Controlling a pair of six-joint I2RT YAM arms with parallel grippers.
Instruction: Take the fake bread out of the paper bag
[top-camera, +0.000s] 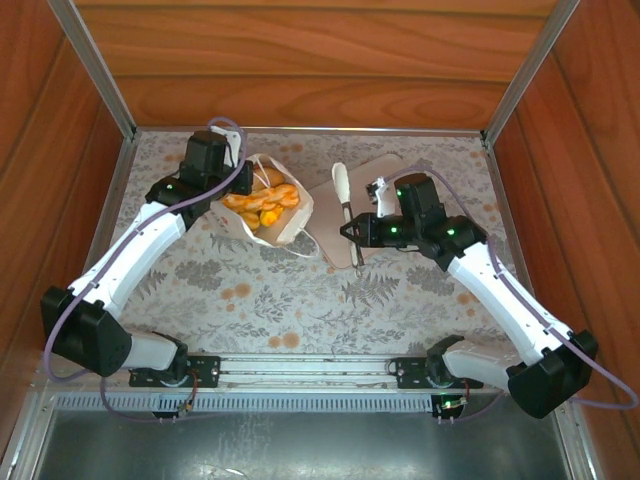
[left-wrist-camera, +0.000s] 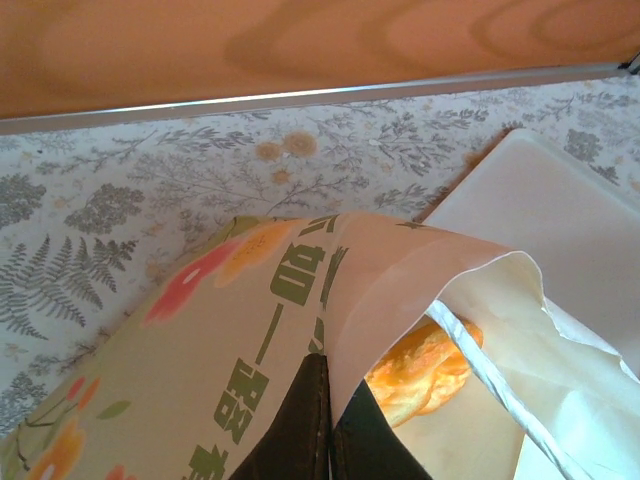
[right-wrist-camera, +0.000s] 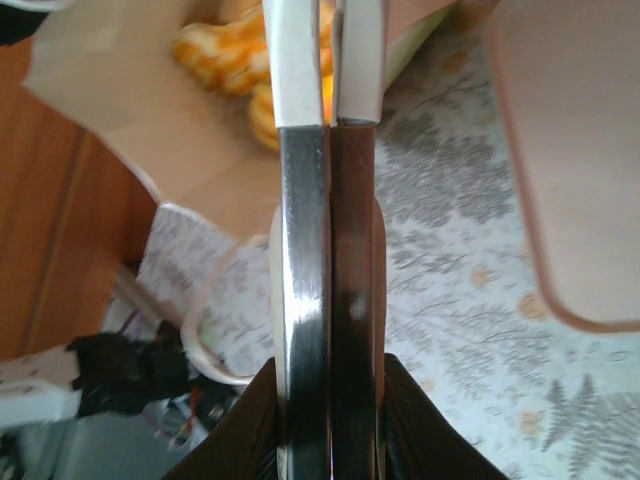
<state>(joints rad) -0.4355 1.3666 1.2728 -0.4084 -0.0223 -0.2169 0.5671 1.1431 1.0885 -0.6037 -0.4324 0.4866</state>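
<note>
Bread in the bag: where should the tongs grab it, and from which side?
Probably best to pinch the topmost long piece of bread across its narrow width, coming from the right and above through the bag's open mouth. The left gripper pinches the left rim, blocking that side; the right gripper and its tongs are on the open side.

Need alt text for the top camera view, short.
Seen from above, the left pincer pinches the rim of an open white paper bag with orange toy bread inside. The right pincer holds shut tongs over a beige tray beside the bag, on a floral table.
</note>
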